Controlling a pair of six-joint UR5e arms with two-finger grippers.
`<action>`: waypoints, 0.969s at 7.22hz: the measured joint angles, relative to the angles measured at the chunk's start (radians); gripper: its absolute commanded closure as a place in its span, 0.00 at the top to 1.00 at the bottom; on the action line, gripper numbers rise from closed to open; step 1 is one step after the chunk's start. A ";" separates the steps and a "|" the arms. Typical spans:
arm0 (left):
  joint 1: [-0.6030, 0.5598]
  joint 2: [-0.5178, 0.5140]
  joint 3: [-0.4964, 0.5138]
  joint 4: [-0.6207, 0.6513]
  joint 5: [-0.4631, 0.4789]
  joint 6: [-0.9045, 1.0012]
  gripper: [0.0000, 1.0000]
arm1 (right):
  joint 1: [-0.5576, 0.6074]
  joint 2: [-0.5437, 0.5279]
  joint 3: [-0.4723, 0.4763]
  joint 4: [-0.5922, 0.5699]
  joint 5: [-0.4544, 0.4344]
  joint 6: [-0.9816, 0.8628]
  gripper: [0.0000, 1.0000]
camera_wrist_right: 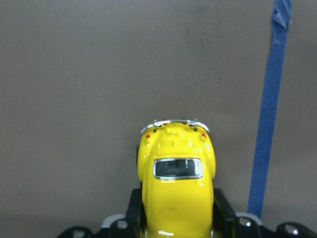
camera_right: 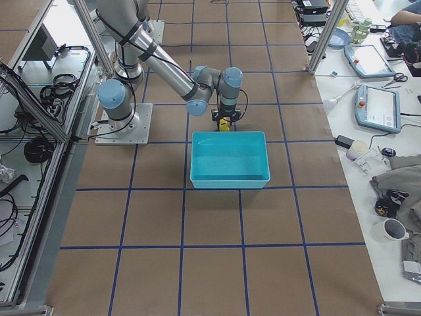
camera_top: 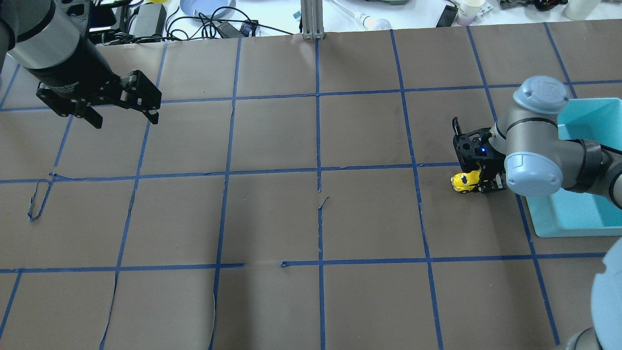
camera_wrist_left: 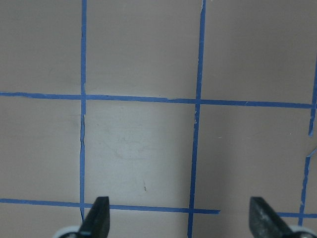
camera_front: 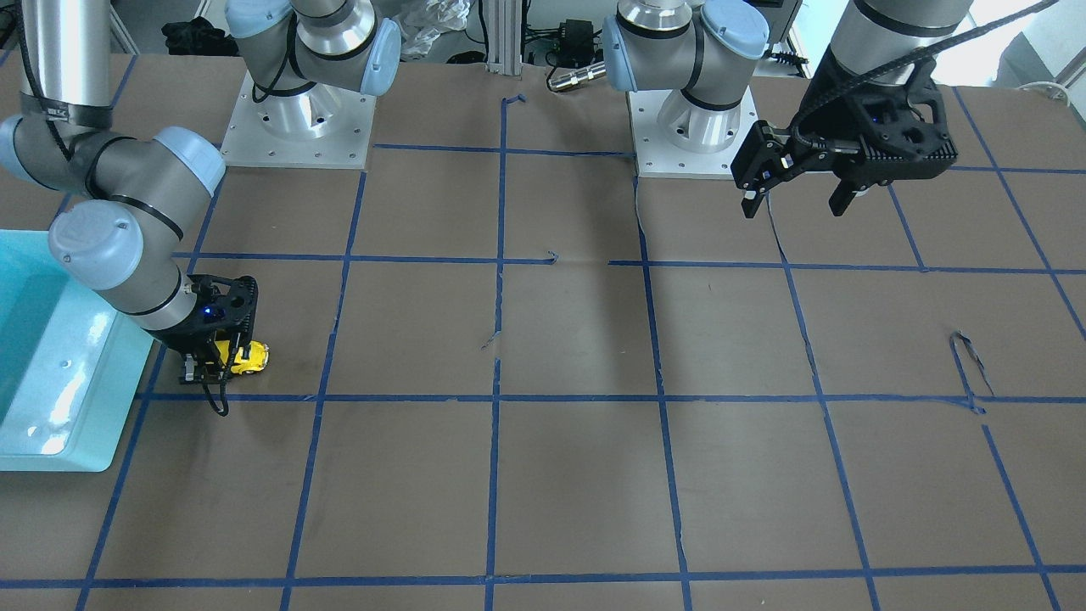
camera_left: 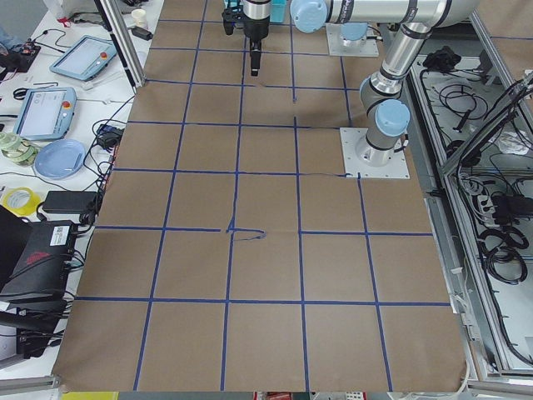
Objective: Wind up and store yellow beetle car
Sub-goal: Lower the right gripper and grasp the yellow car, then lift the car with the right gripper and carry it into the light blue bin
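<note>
The yellow beetle car [camera_wrist_right: 176,181] sits between my right gripper's fingers [camera_wrist_right: 132,207], its tail with red lights pointing away from the wrist. My right gripper [camera_top: 478,182] is closing on the car [camera_top: 463,182], low over the brown paper, just left of the turquoise bin [camera_top: 578,228] in the overhead view. The front-facing view shows the car [camera_front: 248,356] sticking out of the gripper [camera_front: 212,363]. Whether its wheels touch the table I cannot tell. My left gripper [camera_top: 125,121] hangs open and holds nothing, high over the far left of the table [camera_wrist_left: 179,210].
The open bin [camera_right: 230,178] stands beside the right arm, nothing showing in it. Blue tape lines grid the brown paper [camera_front: 577,339]. Both arm bases [camera_front: 297,127] are bolted at the robot's edge. Cables, tablets and cups lie beyond the table's far edge [camera_top: 218,24].
</note>
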 measured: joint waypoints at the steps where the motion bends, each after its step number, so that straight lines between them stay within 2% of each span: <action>1: 0.000 0.000 -0.001 0.002 0.000 0.001 1.00 | 0.000 -0.005 -0.006 0.002 0.000 0.005 0.00; 3: -0.001 0.000 -0.001 0.004 0.001 0.005 1.00 | 0.001 -0.028 -0.071 0.048 0.000 0.025 0.00; 5: -0.001 0.002 -0.002 0.005 0.000 0.006 1.00 | 0.001 -0.081 -0.210 0.219 0.015 0.094 0.00; 7: -0.001 0.003 -0.002 0.006 -0.003 0.006 1.00 | -0.002 -0.115 -0.389 0.440 0.052 0.141 0.00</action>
